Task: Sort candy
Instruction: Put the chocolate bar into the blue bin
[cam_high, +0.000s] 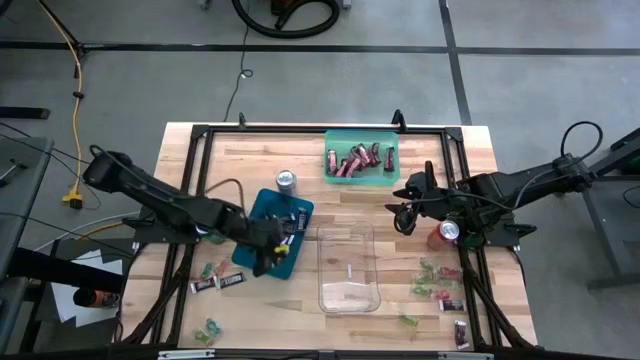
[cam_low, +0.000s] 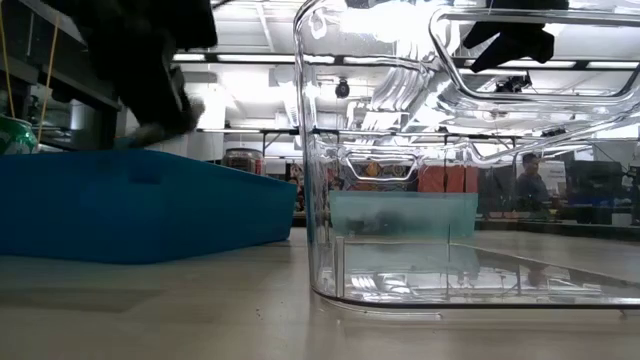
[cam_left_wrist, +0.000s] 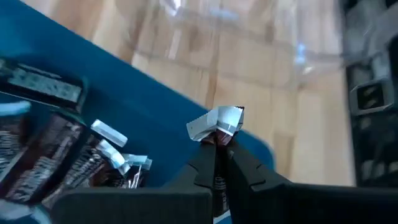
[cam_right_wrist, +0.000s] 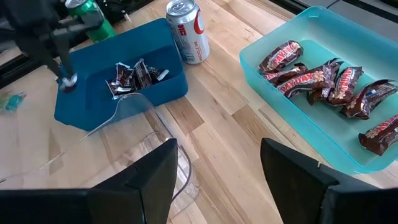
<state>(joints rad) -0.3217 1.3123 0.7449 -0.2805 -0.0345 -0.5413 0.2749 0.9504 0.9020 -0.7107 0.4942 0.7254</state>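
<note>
No wrapper print reads clearly. The left hand is pinched tight on a dark mini bar above the blue bin, left of the bench's middle, where more dark bars lie. The right hand hangs part open and empty near the right edge, beside the teal bin of red bars.

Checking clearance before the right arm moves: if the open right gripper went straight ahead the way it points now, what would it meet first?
Probably the near rim of the clear bin, just ahead of the right gripper. Depth is hard to judge; the blue bin lies beyond.
</note>
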